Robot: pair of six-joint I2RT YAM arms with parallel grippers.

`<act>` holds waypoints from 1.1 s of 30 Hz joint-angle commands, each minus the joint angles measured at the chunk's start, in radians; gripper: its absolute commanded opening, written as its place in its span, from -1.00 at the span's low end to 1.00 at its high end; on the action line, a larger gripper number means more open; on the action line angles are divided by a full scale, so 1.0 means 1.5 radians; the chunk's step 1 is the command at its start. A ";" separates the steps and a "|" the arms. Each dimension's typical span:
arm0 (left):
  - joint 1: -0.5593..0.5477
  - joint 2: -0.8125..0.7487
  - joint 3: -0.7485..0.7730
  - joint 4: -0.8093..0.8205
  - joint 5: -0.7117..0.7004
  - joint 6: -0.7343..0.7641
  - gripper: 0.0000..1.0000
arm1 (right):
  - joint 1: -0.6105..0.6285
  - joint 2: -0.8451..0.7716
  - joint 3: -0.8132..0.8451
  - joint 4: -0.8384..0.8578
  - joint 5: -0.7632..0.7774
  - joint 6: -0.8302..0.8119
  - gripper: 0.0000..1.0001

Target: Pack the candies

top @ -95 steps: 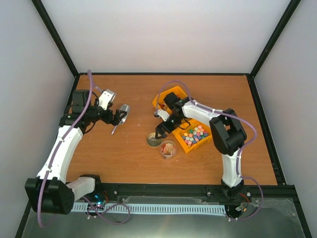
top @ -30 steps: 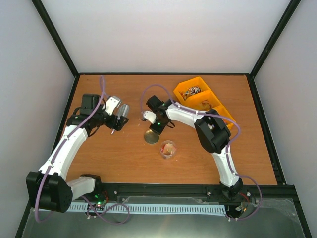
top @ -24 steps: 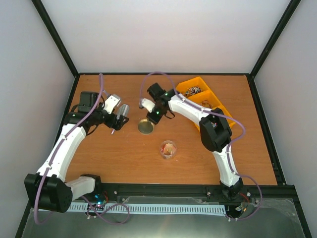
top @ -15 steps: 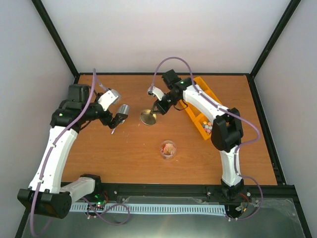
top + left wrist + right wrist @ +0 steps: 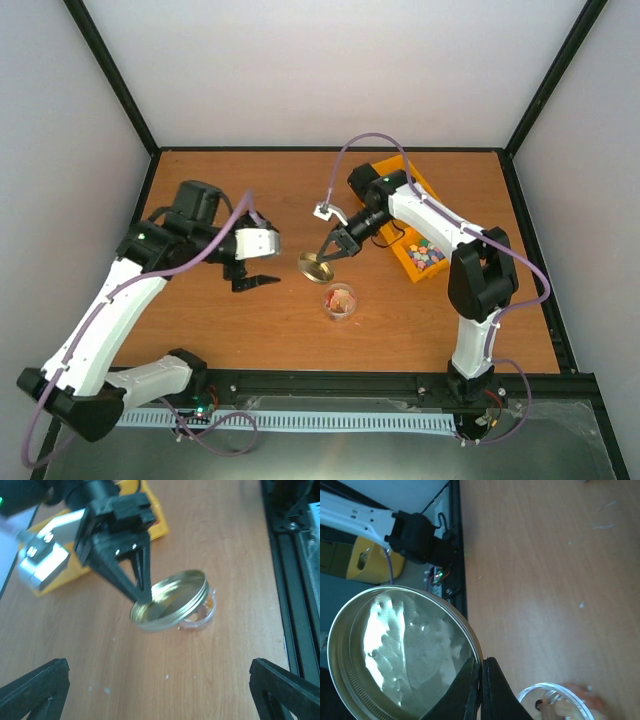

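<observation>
The candies (image 5: 340,297) are reddish-orange bits inside a small clear jar (image 5: 340,302) near the table's middle. They also show through the jar's wall (image 5: 206,614) and in its open mouth (image 5: 555,705). My right gripper (image 5: 330,249) is shut on the rim of a gold metal lid (image 5: 317,266). The lid (image 5: 169,600) hangs tilted, just above and to the left of the jar, with its shiny inside (image 5: 400,650) facing the right wrist camera. My left gripper (image 5: 255,282) stands wide open to the left of the lid, above bare wood, with nothing between its fingers.
A yellow bin (image 5: 411,262) holding colourful pieces (image 5: 428,252) sits at the right, partly under the right arm. The black frame rail (image 5: 400,382) runs along the near edge. Bare wood lies in front of the jar.
My right gripper has lifted the lid up off the table, to just above and beside the jar. The left arm has swung right toward the middle; the metal scoop it hovered by no longer shows.
</observation>
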State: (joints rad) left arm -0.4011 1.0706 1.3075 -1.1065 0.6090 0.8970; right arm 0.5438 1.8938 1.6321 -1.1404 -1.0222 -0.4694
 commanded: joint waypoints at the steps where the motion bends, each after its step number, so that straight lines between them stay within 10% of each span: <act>1: -0.076 0.055 0.023 0.064 -0.013 0.035 1.00 | -0.014 -0.023 -0.027 -0.082 -0.071 -0.091 -0.94; 14: -0.170 0.155 -0.002 0.190 0.014 0.091 0.75 | -0.080 -0.035 -0.083 -0.103 -0.130 -0.116 -0.95; 33: -0.222 0.163 -0.055 0.255 -0.022 0.057 -0.37 | -0.069 -0.039 -0.078 -0.133 -0.139 -0.141 -0.93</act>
State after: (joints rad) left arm -0.7250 1.3365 1.2411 -0.7521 0.5850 1.0168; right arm 0.4301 1.8774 1.5158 -1.3224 -1.1976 -0.6533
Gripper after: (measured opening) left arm 0.348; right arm 0.037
